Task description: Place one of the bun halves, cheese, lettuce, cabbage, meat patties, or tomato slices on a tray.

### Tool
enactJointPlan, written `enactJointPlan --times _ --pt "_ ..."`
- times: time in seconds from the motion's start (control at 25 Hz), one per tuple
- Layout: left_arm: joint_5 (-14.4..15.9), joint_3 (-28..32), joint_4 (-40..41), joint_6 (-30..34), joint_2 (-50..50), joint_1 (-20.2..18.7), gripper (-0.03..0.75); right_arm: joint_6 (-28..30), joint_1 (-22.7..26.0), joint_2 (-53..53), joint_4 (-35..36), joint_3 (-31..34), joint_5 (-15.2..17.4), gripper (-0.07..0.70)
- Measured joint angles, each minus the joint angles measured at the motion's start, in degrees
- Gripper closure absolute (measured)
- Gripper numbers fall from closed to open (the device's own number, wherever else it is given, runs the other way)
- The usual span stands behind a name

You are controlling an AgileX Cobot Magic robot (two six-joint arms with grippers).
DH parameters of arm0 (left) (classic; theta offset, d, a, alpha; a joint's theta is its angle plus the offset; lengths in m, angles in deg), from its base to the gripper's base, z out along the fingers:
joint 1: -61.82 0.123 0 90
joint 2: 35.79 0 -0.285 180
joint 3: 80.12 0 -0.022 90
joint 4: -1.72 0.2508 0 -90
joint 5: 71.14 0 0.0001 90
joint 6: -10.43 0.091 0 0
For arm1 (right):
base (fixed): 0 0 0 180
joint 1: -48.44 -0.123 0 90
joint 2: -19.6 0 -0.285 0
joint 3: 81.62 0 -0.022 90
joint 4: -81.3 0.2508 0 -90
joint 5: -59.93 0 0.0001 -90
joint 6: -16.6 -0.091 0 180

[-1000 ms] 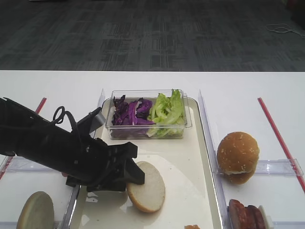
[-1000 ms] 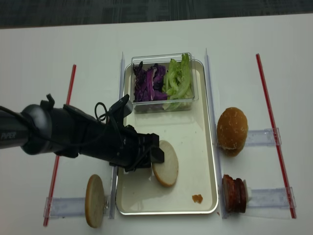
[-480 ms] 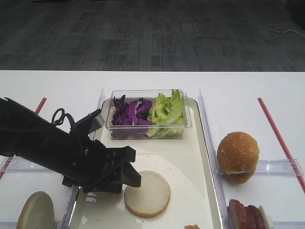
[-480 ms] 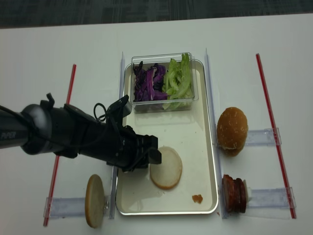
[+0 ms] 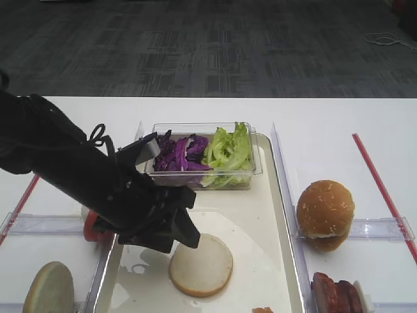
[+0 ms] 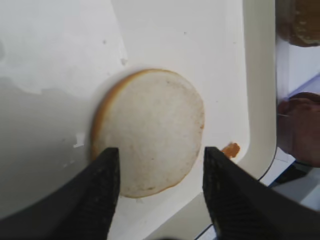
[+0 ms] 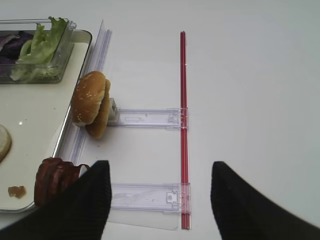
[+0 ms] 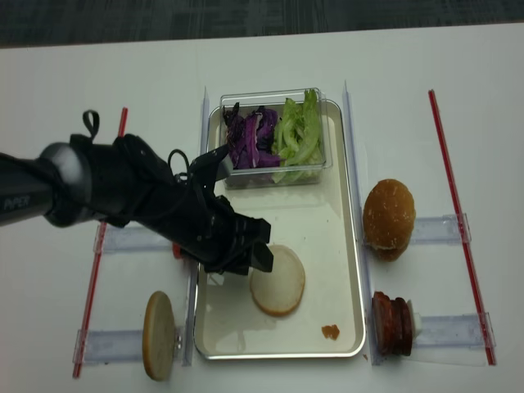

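One pale bun half lies flat on the cream tray. My left gripper hovers just above its far-left edge, open and holding nothing. Lettuce and purple cabbage fill a clear box at the tray's far end. Meat patties stand right of the tray. Tomato slices show as a red edge behind the left arm. Cheese is out of view. My right gripper hangs open over the table, empty.
A second bun half stands in a holder left of the tray. A whole sesame bun stands on the right. Red strips and clear holders cross the table. An orange crumb lies on the tray.
The bun half, tilted between the left fingers a second ago, dropped flat onto the tray. The left gripper then rose a little.
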Motion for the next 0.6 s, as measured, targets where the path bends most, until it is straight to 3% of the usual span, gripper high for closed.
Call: enactJointPlan --times 0.28,0.6 --pt "3.62 -3.56 3.72 -2.34 0.0 0.0 0.356 0.0 0.0 0.0 0.0 0.0 0.0 0.178" --pt "5.0 -7.23 19.22 -14.54 2.3 0.0 0.356 0.0 0.0 0.0 0.0 0.0 0.0 0.178"
